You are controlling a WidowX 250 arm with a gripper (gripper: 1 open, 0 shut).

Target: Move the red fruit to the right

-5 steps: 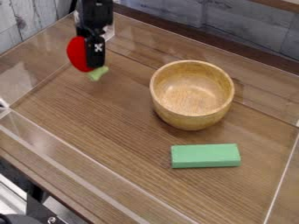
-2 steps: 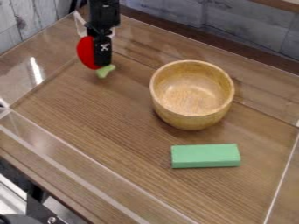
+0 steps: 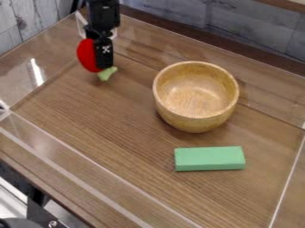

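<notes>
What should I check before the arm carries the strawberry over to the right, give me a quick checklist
1. Red fruit held in the gripper: ok.
2. Fruit lifted off the table: cannot tell.
3. Wooden bowl sits to the right, in a straight path: not ok, go over or around it.
4. Green block away from the path, near the front: ok.
5. Bowl empty: ok.
</notes>
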